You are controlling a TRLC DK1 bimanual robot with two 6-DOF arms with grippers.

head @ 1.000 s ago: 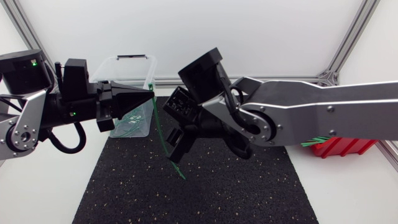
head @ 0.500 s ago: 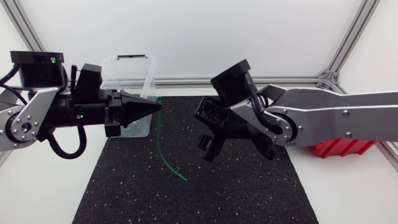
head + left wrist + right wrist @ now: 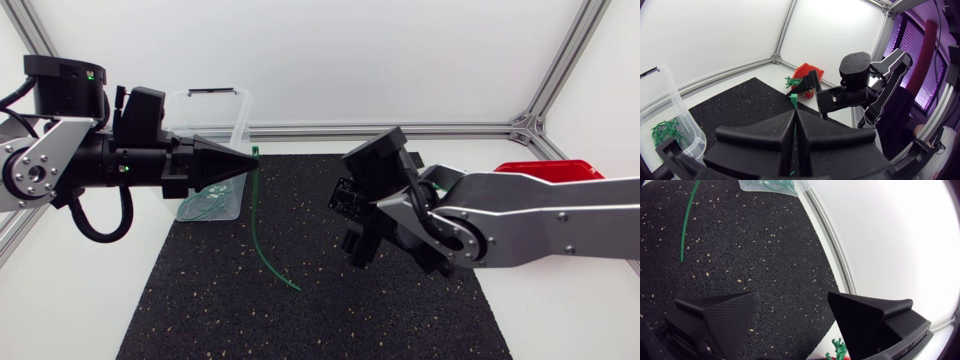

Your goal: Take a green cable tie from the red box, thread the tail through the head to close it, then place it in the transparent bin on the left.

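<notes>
The left hand (image 3: pixel 246 164) has its two fingers pressed flat together on the green cable tie (image 3: pixel 254 215). It pinches the tie just under the head (image 3: pixel 255 151), which pokes out beyond the fingertips. The left wrist view shows the same small green block ahead of the tips. From that pinch the strap hangs almost straight down below the hand, then bends away from the left arm. The tail (image 3: pixel 294 287) ends low over the black mat (image 3: pixel 300 320), out toward the right arm's side. Whether its tip rests on the mat or hangs just clear of it I cannot tell from above.

The right hand (image 3: pixel 356 222) is spread wide with nothing between its fingers and is well apart from the tie. In its own wrist view the strap shows far ahead of the hand, off beyond one finger rather than in line with the gap.

The tie looks unthreaded. As I read it, the next move turns on this: the long axis runs down from the left hand, and the free tail lies nearer the right hand, below and ahead of it. That hand would have to come down and across to take the tail up to the head. The transparent bin (image 3: pixel 238 120) sits close beside the left hand; the red box (image 3: pixel 545 168) lies past the right arm.
</notes>
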